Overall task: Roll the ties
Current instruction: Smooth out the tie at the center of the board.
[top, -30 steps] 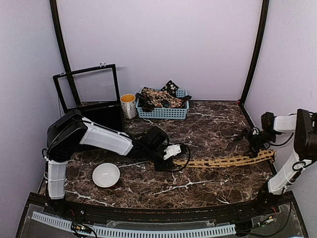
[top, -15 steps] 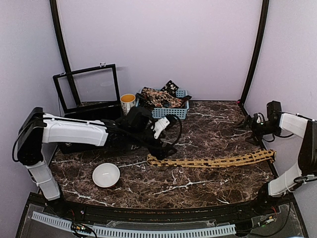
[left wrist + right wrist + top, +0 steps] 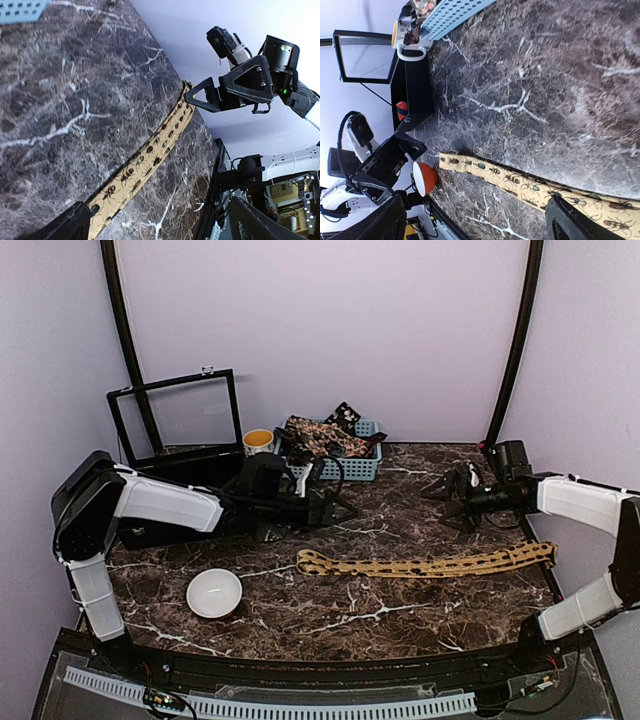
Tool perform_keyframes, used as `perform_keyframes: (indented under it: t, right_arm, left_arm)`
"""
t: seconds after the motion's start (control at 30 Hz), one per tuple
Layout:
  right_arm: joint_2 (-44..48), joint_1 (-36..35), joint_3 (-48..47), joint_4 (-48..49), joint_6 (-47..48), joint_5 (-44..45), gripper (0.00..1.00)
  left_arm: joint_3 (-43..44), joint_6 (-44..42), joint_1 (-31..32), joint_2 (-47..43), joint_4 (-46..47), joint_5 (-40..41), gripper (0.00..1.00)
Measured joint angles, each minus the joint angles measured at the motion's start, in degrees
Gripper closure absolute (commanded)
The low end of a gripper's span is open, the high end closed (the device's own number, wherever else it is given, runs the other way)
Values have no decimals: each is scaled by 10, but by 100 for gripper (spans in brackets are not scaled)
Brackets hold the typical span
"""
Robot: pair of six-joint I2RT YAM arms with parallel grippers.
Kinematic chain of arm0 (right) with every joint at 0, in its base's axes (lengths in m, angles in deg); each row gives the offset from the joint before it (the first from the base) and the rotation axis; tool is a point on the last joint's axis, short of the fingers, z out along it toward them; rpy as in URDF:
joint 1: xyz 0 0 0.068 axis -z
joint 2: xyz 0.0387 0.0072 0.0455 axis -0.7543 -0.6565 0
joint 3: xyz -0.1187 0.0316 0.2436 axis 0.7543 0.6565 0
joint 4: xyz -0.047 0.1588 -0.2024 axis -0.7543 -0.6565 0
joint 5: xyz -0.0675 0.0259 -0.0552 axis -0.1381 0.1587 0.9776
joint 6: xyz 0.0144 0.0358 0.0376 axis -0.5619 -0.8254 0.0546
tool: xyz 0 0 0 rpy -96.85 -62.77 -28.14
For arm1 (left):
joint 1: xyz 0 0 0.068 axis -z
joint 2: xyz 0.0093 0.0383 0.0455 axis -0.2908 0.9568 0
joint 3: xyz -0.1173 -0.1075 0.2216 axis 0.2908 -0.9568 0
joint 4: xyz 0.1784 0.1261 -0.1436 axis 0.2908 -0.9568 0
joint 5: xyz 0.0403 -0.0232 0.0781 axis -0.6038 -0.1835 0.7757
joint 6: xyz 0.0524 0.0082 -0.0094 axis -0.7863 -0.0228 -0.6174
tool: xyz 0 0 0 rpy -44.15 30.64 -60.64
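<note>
Tan tie [image 3: 430, 565] lies flat and unrolled on tabletop [image 3: 400, 625], nearward of both pincers, touching neither. Beyond its left end, left pincer [image 3: 336, 508] gapes wide, empty. Beyond its right half, right pincer [image 3: 447, 502] likewise spread, empty. To roll well: pinch one end squarely, pin the strip with the other pincer, coil tight. Farther back, more ties in basket [image 3: 362, 468].

Tie [image 3: 425, 565] flat on table [image 3: 400, 615]; bowl [image 3: 214, 592] left, basket [image 3: 330, 468] behind.
</note>
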Motion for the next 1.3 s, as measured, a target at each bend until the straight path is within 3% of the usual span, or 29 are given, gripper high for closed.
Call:
perform_keyframes:
  t: [0.3, 0.63, 0.77, 1.13, 1.3]
  right_arm:
    - [-31, -75, 42, 54, -59, -4, 3]
    - [-85, -123, 47, 98, -78, -16, 3]
    - [-108, -126, 75, 111, -74, -17, 2]
    - [-125, -107, 109, 133, -50, -35, 1]
    - [-125, -99, 114, 136, -39, -45, 1]
  left_arm:
    - [-53, 101, -4, 45, 102, -59, 1]
    - [-102, 146, -20, 88, 174, -70, 1]
    - [-134, 154, -20, 97, 214, -67, 1]
    - [-202, 207, -24, 139, 447, -70, 1]
    - [-209, 211, -24, 139, 461, -72, 1]
